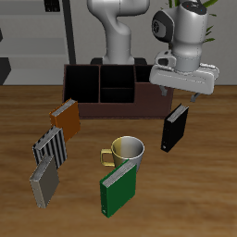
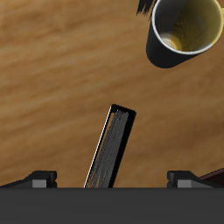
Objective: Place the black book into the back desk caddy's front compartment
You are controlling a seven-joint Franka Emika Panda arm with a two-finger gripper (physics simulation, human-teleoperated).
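The black book [image 1: 174, 128] stands upright on the table, slim, with a pale page edge. It is in front of one end of the back desk caddy [image 1: 102, 88], a low dark wooden organizer with several cells at the table's back. My gripper [image 1: 180, 93] hangs a little above the book's top edge, open and empty. In the wrist view the book [image 2: 112, 144] shows from above, lying between my two wide-apart fingertips [image 2: 39, 178]. The gripper [image 2: 112, 179] touches nothing.
A mug [image 1: 127, 151] stands near the table's middle, close beside the book; it also shows in the wrist view [image 2: 184, 31]. A green book [image 1: 118, 185], a striped book [image 1: 51, 148], a grey book [image 1: 43, 180] and an orange-brown book [image 1: 65, 116] stand around it.
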